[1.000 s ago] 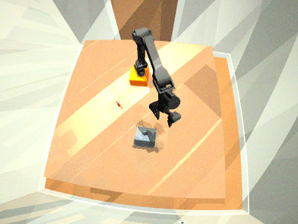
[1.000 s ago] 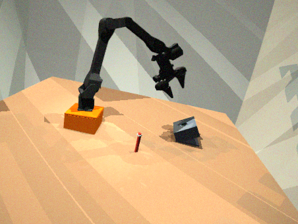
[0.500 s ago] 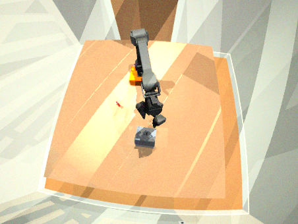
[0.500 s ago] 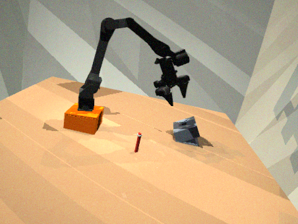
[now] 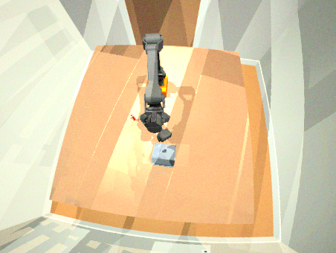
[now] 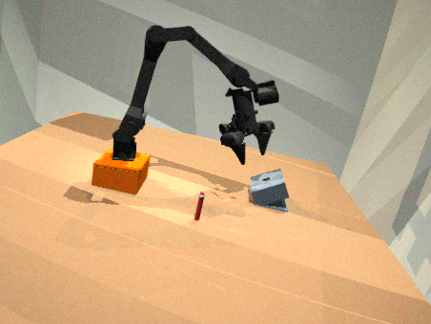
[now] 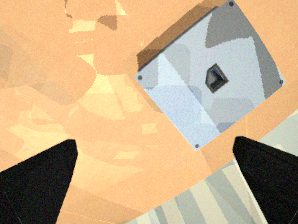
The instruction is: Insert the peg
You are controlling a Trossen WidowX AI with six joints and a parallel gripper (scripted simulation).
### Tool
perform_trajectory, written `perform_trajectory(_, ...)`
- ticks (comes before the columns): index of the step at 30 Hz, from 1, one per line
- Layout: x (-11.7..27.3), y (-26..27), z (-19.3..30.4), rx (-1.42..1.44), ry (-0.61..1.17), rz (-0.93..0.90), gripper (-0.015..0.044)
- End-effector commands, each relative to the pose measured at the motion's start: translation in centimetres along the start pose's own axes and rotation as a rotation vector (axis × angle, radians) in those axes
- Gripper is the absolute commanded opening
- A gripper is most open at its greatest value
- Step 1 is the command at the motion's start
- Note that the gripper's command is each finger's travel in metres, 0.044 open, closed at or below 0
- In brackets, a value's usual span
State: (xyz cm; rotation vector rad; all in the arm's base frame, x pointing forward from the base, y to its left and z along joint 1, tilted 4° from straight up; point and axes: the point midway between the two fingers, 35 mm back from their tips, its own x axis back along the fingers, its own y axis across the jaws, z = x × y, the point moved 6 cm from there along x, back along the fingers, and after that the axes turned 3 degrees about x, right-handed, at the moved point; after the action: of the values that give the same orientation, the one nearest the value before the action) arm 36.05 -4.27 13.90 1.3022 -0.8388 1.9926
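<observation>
A thin dark red peg (image 5: 133, 117) (image 6: 199, 206) with a pale band and red top stands upright on the table. It is not in the wrist view. A blue-grey sloped panel (image 5: 159, 156) (image 6: 269, 192) (image 7: 175, 102) sits in front of the arm. One dark hole (image 5: 164, 150) (image 6: 267, 179) (image 7: 215, 79) is in its face; its outline looks angular, about five-sided, in the wrist view. My gripper (image 6: 253, 159) (image 7: 158, 145) is wide open and empty, high above the table near the panel and away from the peg. The peg's cross-section is too small to tell.
The orange base block (image 5: 165, 86) (image 6: 119, 173) carries the arm (image 5: 153, 71) (image 6: 144, 78) at the back. The peg stands between the base and the panel, off to one side. Dark screw heads mark the panel's corners. The table edge shows beyond the panel in the wrist view.
</observation>
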Motion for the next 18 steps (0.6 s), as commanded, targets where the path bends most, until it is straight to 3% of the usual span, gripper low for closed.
perform_trajectory(1, -0.4, 1.5, 0.5, 0.009, -0.025, -0.030, 0.0440)
perform_trajectory(18, -1.2, 8.6, 2.9, 0.018, -0.131, -0.147, 0.0440)
